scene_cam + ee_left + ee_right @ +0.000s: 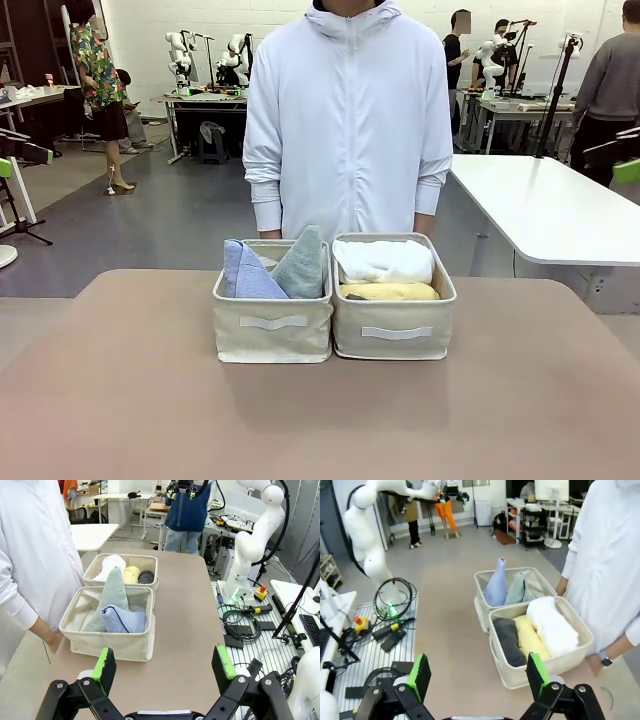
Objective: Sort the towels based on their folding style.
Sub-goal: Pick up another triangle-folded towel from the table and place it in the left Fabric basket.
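A: Where are the towels sitting, and what are the grippers doing?

B: The left gripper (pixel 162 667) and the right gripper (pixel 477 672) are both hanging spread wide, gripping nothing, well back from the two baskets in the middle of the table (pixel 120 400). The blue towel (pixel 243 273) and the grey-green towel (pixel 301 265) are standing in the left basket (pixel 273 335). The white towel (pixel 384 260), the yellow towel (pixel 389 291) and the dark grey towel (pixel 509 641) are lying in the right basket (pixel 394 338).

A: Which arm is nearer to what?

B: Judging by the wrist views, each arm is facing its own side's basket first, with the towels ahead of and below the fingers.

A: And how are the towels lying?

B: The two cones are pointing upward, tips leaning slightly. The three rolls are lying flat, side by side and touching, long axes running across the basket from left to right. I'm not seeing any roll among the cones, so the sort is looking largely done.
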